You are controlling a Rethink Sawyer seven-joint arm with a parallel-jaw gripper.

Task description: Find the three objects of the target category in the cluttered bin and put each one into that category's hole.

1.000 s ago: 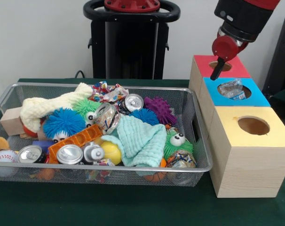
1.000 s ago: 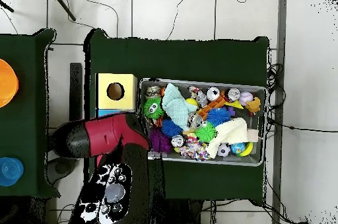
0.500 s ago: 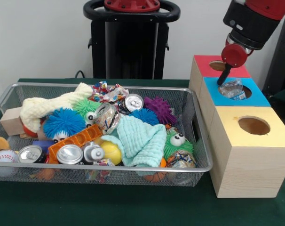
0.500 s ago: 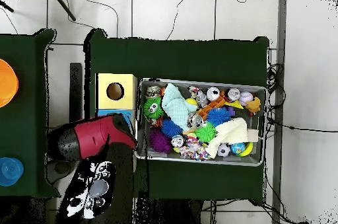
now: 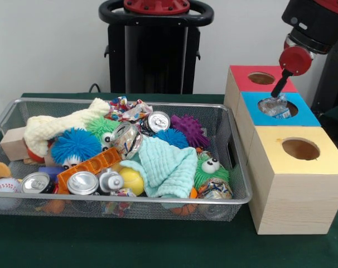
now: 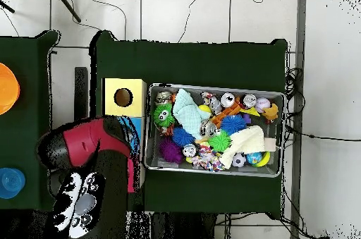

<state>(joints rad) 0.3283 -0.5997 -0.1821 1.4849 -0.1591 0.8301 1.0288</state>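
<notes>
Crumpled clear plastic bottle (image 5: 275, 106) lodged in the hole of the blue-topped box (image 5: 304, 113), protruding above its rim; gripper (image 5: 278, 91) directly above, its dark tip just at the bottle, whether parted or closed cannot be told; red-topped box (image 5: 244, 78) beyond, yellow-topped box (image 5: 325, 158) nearer; wire bin (image 5: 236, 167) of cans and toys at left

1. The place looks like a robotics laboratory, not a home.
2. The table (image 5: 158, 245) has a dark green cover, and the floor (image 6: 183, 10) has pale tiles with loose cables (image 6: 292, 88).
3. A wire bin (image 5: 236, 167) of mixed toys and cans stands beside wooden sorting boxes (image 5: 294, 190) with coloured tops.
4. A black robot pedestal (image 5: 152, 50) stands before a plain white wall (image 5: 46, 44).
</notes>
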